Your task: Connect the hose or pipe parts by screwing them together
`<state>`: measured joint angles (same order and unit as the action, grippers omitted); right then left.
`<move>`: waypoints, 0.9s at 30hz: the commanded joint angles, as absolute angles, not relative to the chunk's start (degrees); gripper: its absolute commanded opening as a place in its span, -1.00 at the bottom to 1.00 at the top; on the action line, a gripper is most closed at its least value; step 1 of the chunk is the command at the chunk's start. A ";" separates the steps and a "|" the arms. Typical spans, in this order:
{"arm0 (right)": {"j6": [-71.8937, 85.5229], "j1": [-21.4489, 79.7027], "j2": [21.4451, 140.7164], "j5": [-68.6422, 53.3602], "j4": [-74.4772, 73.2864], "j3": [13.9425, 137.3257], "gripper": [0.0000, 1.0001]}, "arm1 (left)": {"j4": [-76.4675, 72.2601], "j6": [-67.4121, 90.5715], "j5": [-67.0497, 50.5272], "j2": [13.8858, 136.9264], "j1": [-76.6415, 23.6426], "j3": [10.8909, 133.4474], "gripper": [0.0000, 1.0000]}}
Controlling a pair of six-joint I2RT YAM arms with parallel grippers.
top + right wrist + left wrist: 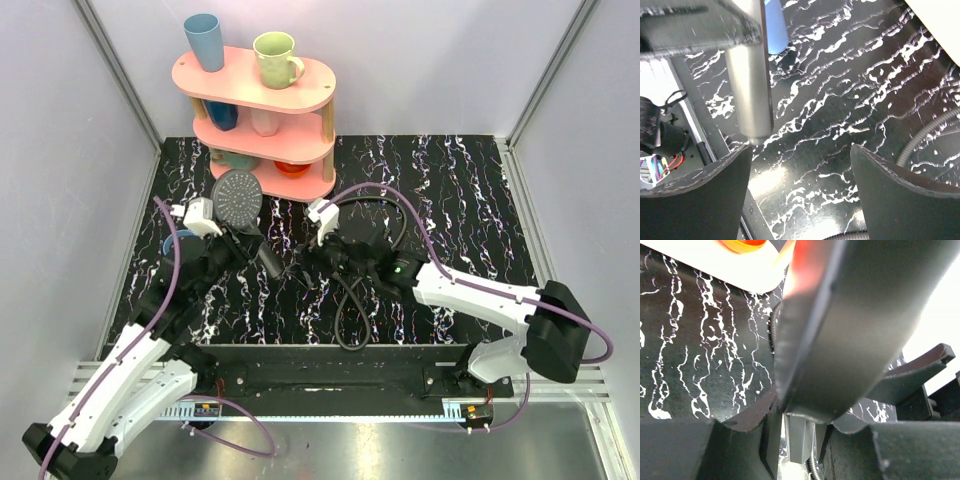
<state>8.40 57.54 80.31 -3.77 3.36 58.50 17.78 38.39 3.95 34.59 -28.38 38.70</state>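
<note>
Black fingers of my left gripper (245, 243) are clamped on the shower head (237, 196), just below its round grey perforated face. On the left wrist feed the dark body fills most of the frame, pinched from both sides. The head sits left of centre in the overhead view, face up, with its handle (749, 85) slanting down and to the right, towards the middle of the table (470, 190).

My right gripper (801, 150) stands wide apart with nothing between the jaws. On the right wrist feed I see marbled tabletop in the gap, with a bit of the ribbed hose at its bottom edge. The free end of the handle hangs in the upper left of that frame, above and left of the gap and clear of both fingers (715, 185).

The hose (925, 140) shows as a ribbed line running off the right edge of the right wrist frame, beside the right finger but not held. Overhead, its black loops lie on the table around and under the right wrist, centre frame. I cannot tell where its threaded end lies.

Further out, a pink shelf (262, 82) stands at the upper left of the table, with a blue cup (205, 42) and a green mug (275, 58) on its top tier.
</note>
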 commanded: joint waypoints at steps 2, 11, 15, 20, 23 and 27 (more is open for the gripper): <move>10.81 54.07 79.27 3.25 4.31 52.21 0.70 | 13.18 32.17 9.49 37.09 -27.86 45.26 -1.00; 11.95 47.46 86.74 5.01 5.01 48.08 0.18 | 14.50 25.93 10.99 36.13 -25.75 46.06 -1.00; 12.30 47.55 88.24 2.73 6.50 45.62 0.04 | 15.56 24.08 11.33 33.93 -25.66 45.18 -1.00; 13.01 47.55 90.87 0.35 8.26 44.56 -0.02 | 15.38 24.96 10.99 32.52 -25.66 43.68 -1.00; 12.75 47.55 93.07 0.62 8.35 45.09 -0.03 | 15.38 25.05 10.11 33.31 -25.66 43.86 -1.00; 12.66 47.55 95.71 1.41 9.66 45.44 -0.15 | 15.29 25.14 9.84 33.40 -25.66 43.86 -1.00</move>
